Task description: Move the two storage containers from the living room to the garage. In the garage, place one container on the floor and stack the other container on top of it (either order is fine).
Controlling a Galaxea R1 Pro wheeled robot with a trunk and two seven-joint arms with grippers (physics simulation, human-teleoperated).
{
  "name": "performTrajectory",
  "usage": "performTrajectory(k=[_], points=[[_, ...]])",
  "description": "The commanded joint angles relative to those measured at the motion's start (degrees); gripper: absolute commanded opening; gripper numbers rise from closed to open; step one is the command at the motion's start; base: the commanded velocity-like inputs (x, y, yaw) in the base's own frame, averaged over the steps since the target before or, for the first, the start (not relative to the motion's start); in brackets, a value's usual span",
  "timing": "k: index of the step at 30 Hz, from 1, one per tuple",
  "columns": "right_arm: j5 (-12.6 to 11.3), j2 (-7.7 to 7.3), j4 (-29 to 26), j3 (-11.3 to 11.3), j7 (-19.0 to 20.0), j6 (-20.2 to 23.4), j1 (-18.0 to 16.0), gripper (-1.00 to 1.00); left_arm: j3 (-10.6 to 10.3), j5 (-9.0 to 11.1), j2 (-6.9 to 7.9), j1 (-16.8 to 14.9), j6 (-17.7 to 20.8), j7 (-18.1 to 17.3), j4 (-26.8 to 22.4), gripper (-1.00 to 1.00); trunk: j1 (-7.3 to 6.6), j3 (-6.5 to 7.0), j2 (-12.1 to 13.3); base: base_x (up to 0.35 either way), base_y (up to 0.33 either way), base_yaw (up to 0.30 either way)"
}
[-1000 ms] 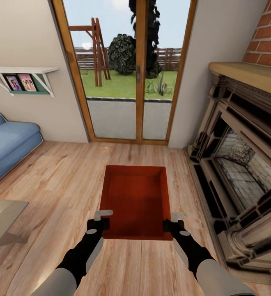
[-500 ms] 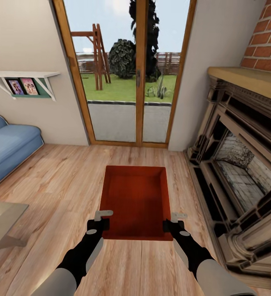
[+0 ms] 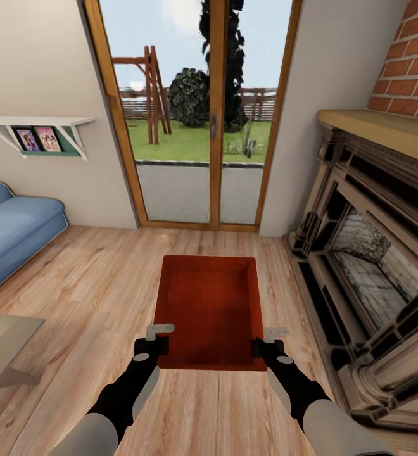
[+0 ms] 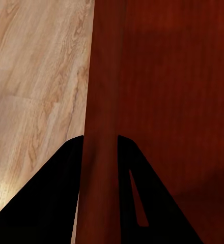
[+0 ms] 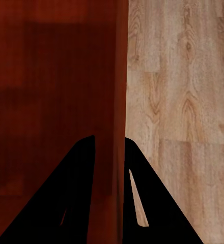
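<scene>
So we're at the carry step: the left gripper [image 3: 151, 339] and right gripper [image 3: 270, 340] are each pinched on a side wall of the orange-red ribbed open-top storage bin [image 3: 210, 308], held over the light wood plank floor [image 3: 82, 285], and next I'd guess it needs turning around and hauling to the garage.

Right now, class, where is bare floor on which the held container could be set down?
Bare planks lie between the sofa and the storage container, and ahead toward the glass doors. Tighter beside the fireplace and by the glass table.
</scene>
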Motion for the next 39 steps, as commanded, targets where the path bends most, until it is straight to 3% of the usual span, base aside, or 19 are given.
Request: performTrajectory(k=[1,39], points=[[0.43,-0.02,-0.58,-0.01,-3.05,0.03,-0.07,-1.00,-0.41,0.52,0.07,-0.01,0.40,1.22,0.60,-1.00,0.03,-0.01,-0.11,0.000,0.000,0.000],[0.42,-0.02,-0.58,-0.04,-3.05,0.03,-0.07,-1.00,-0.41,0.57,0.07,-0.01,0.40,1.26,0.60,-1.00,0.03,3.30,-0.11,0.000,0.000,0.000]])
